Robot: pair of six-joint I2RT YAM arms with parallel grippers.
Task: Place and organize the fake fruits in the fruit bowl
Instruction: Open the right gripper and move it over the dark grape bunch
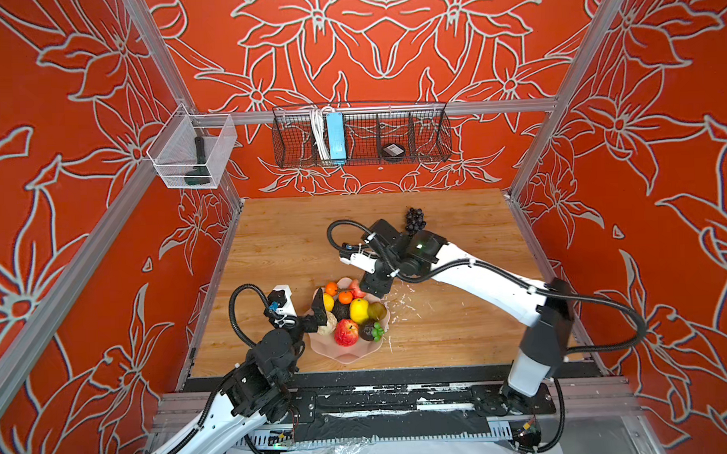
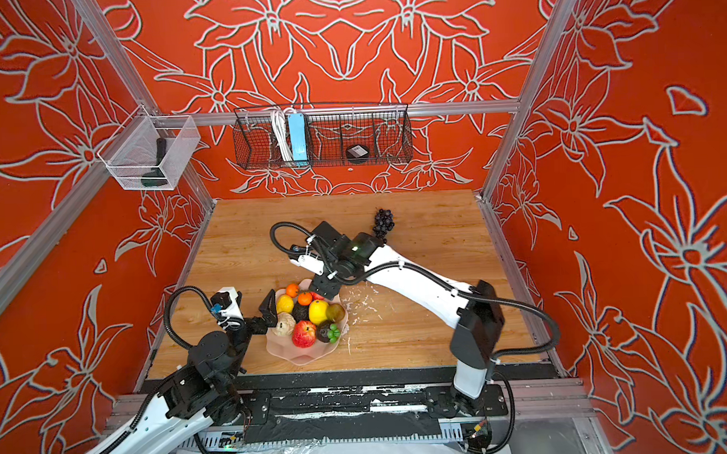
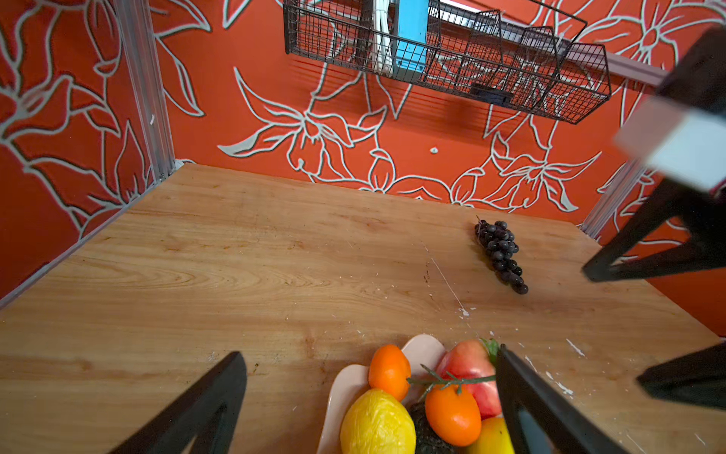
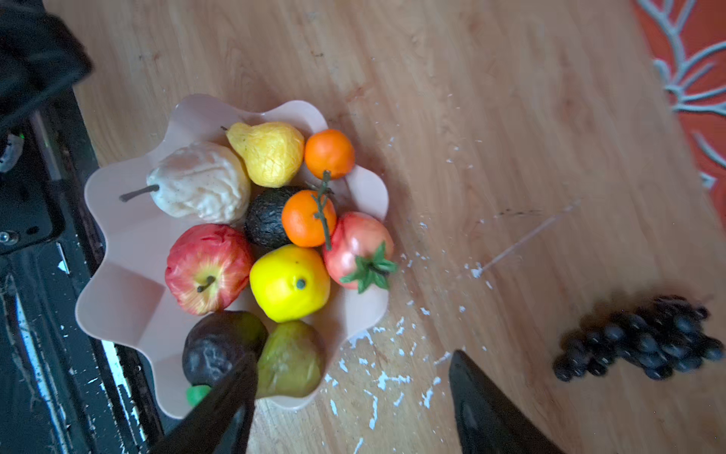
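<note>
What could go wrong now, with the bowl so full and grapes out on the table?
The fruit bowl is crowded, so the grape bunch, alone on the table, may find little room there. The red fruit and green fruit sit at the rim; the open right claw nearby could knock them out.

**Red floral booth around a wooden table [image 1: 295,238]**

Red walls [image 1: 389,48] with pale flower outlines rise on three sides of the table, framed by aluminium rails [image 1: 495,106]. Above its far edge hangs a black wire basket [image 1: 429,134] holding a blue strip [image 1: 335,137]. A white mesh bin [image 1: 172,160] hangs above its far left corner.
</note>
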